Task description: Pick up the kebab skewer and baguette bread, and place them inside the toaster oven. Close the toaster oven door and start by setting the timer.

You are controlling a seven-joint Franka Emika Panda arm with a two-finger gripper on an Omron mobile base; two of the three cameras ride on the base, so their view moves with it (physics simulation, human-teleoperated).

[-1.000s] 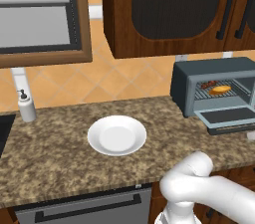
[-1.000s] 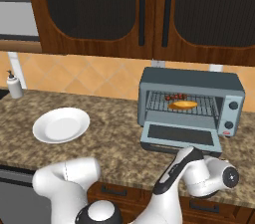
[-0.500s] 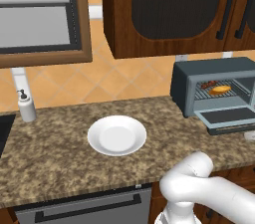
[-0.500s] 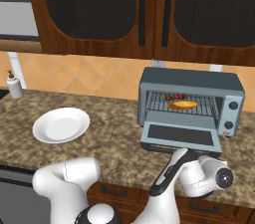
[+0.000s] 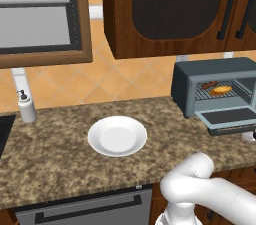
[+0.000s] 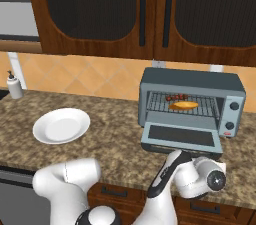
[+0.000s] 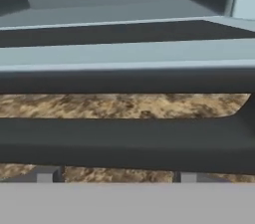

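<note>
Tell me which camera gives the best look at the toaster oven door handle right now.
The hand view: the door handle runs as a dark bar across it, close up, with counter showing behind. The right base view shows the open toaster oven door from above, its front edge partly behind the arm. The left base view shows the door small, at the frame's right edge.

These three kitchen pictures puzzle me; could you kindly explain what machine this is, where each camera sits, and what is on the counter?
It is a rendered kitchen with a white robot arm on a base that can drive. Two pictures come from cameras on that base, behind the arm to its left and right. The third comes from a camera on the hand, close up to the bar handle of the toaster oven door, which hangs open.

On the granite counter stand a white plate, a soap dispenser and the toaster oven. The baguette bread and kebab skewer already lie on its rack. Nothing appears to be held.
</note>
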